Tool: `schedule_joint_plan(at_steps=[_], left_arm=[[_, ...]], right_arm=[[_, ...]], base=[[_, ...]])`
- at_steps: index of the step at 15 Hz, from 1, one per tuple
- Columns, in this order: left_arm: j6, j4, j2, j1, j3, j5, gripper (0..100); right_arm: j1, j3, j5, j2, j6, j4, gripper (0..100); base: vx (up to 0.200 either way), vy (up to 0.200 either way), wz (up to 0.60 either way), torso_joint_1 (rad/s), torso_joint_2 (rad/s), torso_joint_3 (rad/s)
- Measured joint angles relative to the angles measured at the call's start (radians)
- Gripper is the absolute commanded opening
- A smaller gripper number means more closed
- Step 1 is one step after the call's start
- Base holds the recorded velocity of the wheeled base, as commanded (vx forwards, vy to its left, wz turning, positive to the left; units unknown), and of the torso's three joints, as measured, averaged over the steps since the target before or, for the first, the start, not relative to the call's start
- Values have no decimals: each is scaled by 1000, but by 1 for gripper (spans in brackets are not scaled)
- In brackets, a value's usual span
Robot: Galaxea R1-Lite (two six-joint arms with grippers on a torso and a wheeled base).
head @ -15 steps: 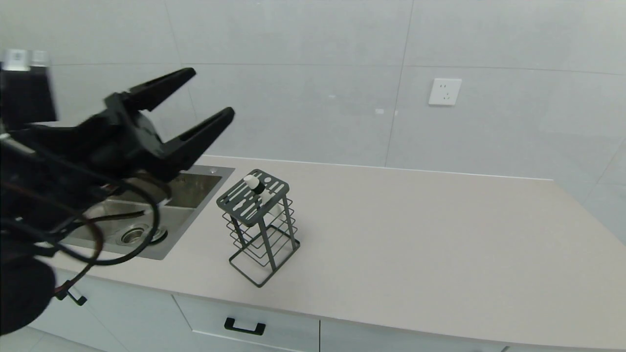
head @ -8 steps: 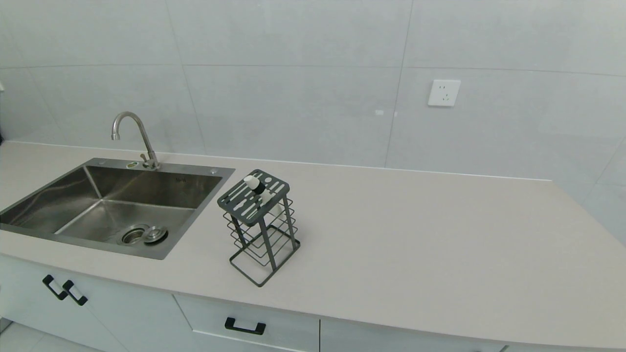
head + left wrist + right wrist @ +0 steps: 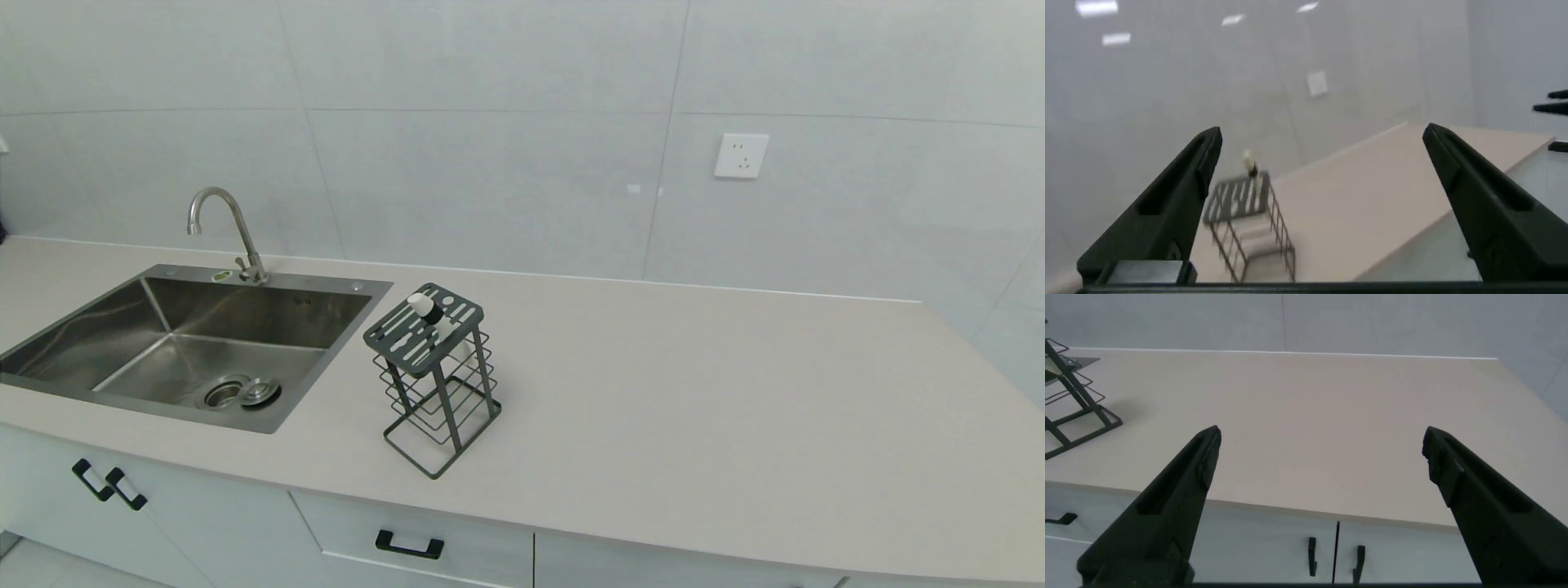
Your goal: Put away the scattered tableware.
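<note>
White-handled utensil (image 3: 425, 307), probably light and slippery, stands in the wire rack (image 3: 445, 408); grip its handle. Left gripper (image 3: 1323, 135) and right gripper (image 3: 1323, 434) gape empty.

Your head camera looks forward and down across the countertop (image 3: 694, 392), taking in the sink (image 3: 326, 282) and rack (image 3: 433, 384) at middle range. Your left wrist camera sits behind the left gripper (image 3: 1323, 132), looking out between its spread fingers; the rack stands well ahead of them. Your right wrist camera looks likewise past the right gripper (image 3: 1323, 434), from back in front of the counter's front edge, the rack off beyond one finger. All three share rack and countertop.
</note>
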Motion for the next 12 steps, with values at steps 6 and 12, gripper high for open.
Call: schedule_joint_plan(at_steps=[6, 12], left_arm=[[109, 402, -116, 26, 3, 458, 100], [68, 405, -122, 26, 3, 472, 100]], right_arm=[[0, 0, -1, 0, 0, 0, 100], [0, 0, 0, 0, -1, 0, 100]], base=[[0, 0, 0, 0, 0, 0], [0, 0, 0, 0, 0, 0]])
